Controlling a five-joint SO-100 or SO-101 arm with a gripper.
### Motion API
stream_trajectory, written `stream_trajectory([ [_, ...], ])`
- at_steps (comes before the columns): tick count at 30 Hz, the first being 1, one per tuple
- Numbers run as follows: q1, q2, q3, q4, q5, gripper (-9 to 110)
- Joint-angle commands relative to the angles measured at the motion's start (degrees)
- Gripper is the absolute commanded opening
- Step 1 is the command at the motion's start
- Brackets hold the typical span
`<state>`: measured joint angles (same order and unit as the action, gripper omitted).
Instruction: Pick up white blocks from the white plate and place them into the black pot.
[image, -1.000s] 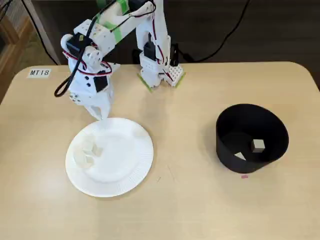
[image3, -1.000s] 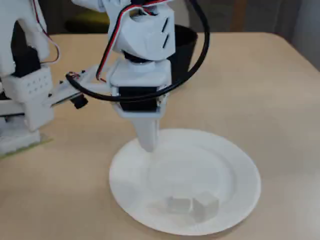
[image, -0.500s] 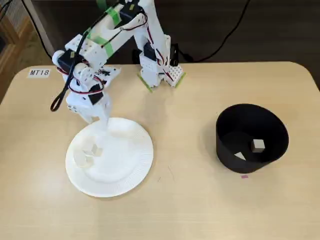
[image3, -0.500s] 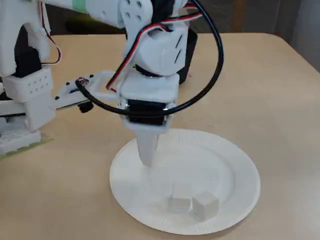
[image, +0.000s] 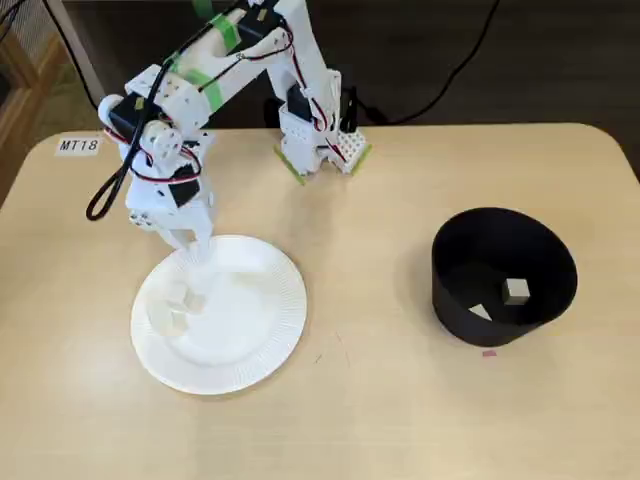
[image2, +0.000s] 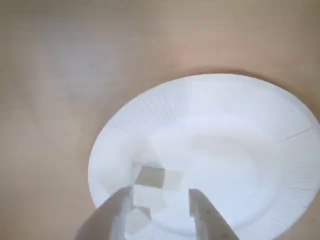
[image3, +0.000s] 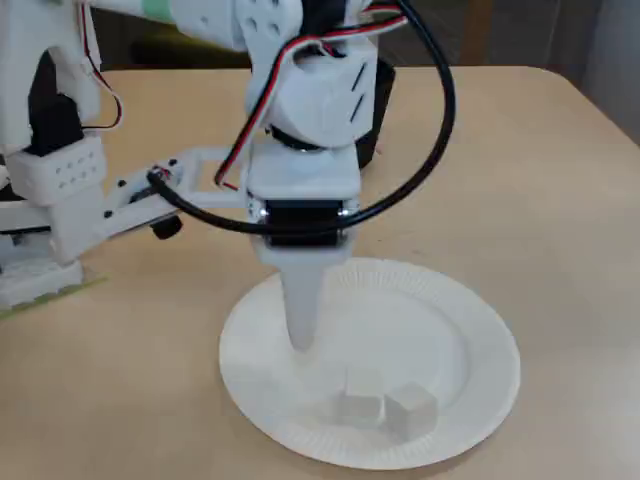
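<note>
White blocks (image: 178, 308) sit bunched on the near-left part of the white plate (image: 265, 330) in a fixed view; a cream cube (image: 516, 290) lies inside the black pot (image: 452, 290), well apart at right; gripper (image2: 160, 207) hangs tips-down over the plate, jaws parted a little in the wrist view, one block (image2: 148, 196) just ahead between the tips, nothing gripped; pale wood table (image: 400, 400), rounded corners; label (image: 78, 145) at far left; dark wall and black cables (image: 440, 90) behind.
</note>
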<state>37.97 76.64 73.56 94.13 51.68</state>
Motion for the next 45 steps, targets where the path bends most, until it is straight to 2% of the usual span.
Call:
stream_trajectory([
  [1, -0.44, -0.26, -2.81, 0.53, 0.88, 21],
  [21, -2.2, -8.0, -5.36, -8.53, 4.57, 23],
  [36, -3.16, -15.73, -11.95, -8.53, 6.15, 20],
  [42, -3.08, -17.75, -12.92, -9.32, 6.42, 16],
  [45, -3.08, -18.72, -13.62, -10.02, 5.71, 9],
])
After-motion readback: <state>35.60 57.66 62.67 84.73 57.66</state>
